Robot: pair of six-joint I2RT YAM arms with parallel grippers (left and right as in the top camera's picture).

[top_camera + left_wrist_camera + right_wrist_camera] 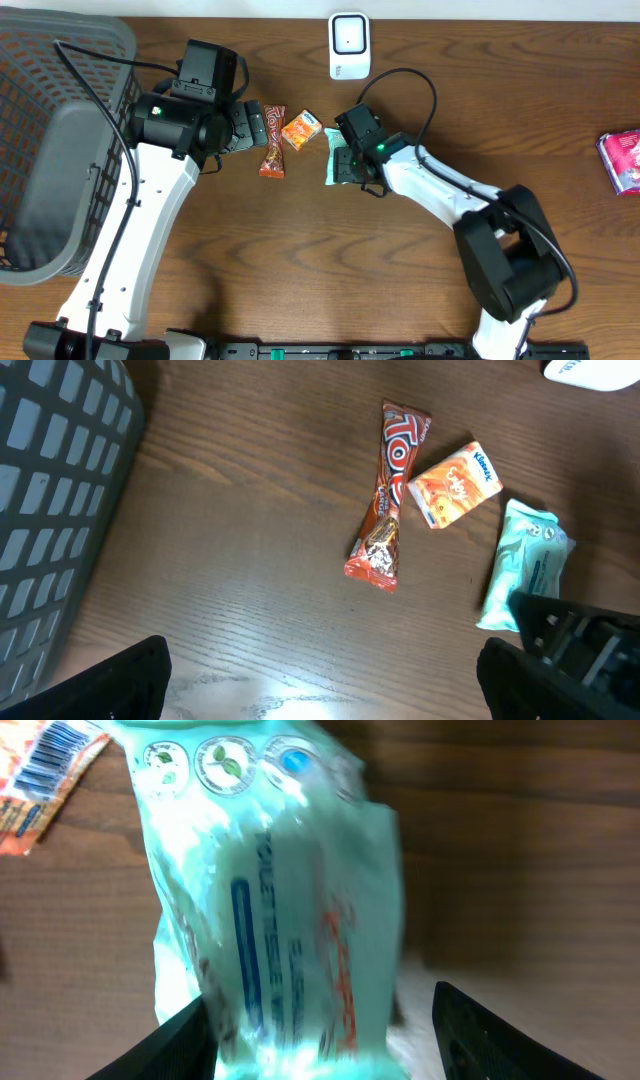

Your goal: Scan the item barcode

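A teal tissue pack lies flat on the wooden table and fills the right wrist view. My right gripper stands open astride its near end: the left finger is against the pack, and a gap shows on the right finger's side. My left gripper is wide open above bare wood, with nothing between its fingers. The white scanner stands at the table's back edge, beyond the pack. The pack also shows at the right of the left wrist view.
A red-brown chocolate bar and a small orange packet lie just left of the pack, in front of my left gripper. A grey basket fills the left side. A pink packet lies at the far right edge.
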